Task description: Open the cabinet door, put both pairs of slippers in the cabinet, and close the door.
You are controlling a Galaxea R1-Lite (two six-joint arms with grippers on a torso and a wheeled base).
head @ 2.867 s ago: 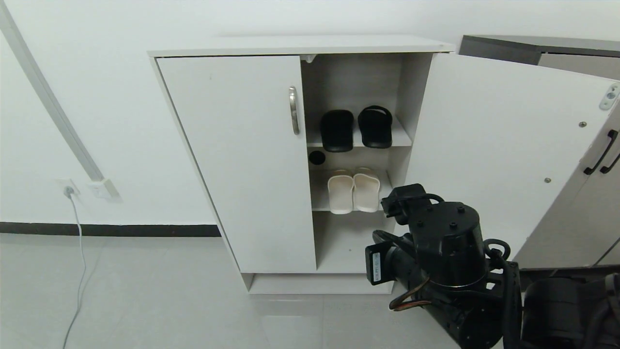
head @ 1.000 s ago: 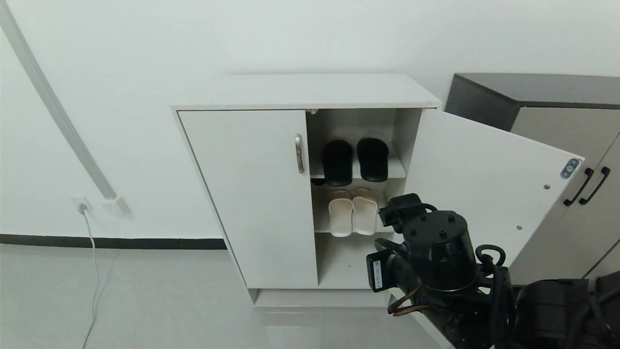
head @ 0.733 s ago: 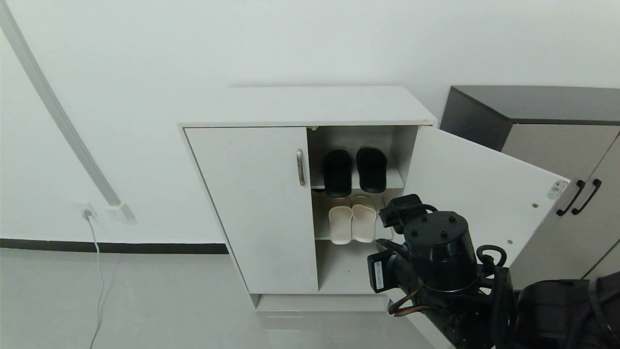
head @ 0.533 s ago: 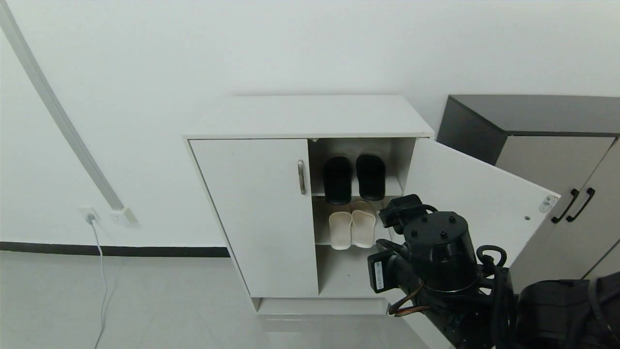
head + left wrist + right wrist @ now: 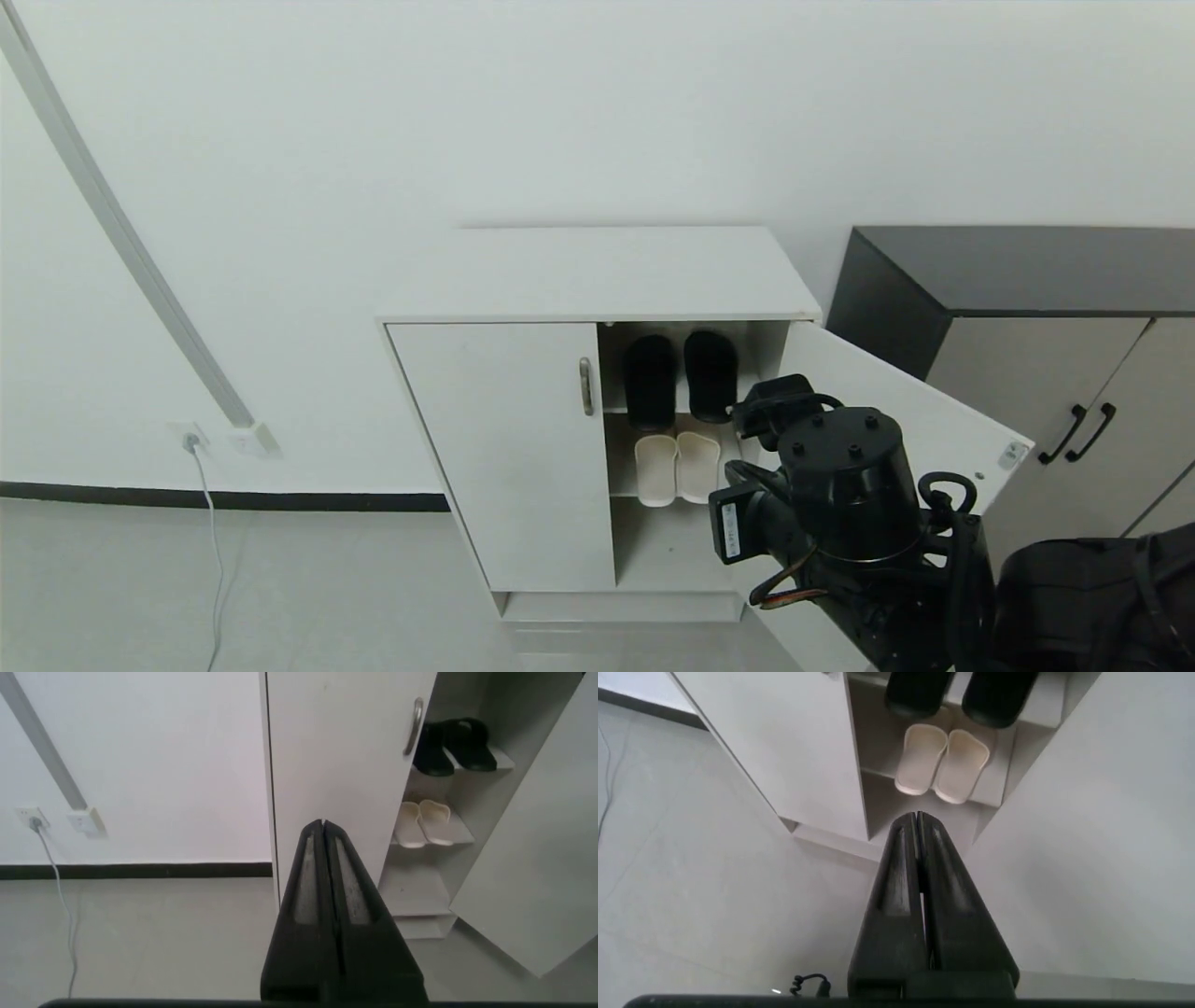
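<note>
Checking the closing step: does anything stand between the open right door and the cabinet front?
Only the right gripper, shut, in front of the cabinet beside the open door, seems to lie in the door's swing.

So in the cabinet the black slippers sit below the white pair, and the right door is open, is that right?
Not quite. In the cabinet the black slippers sit above the white pair, not below it, as the head view shows. The right door is indeed open.
</note>
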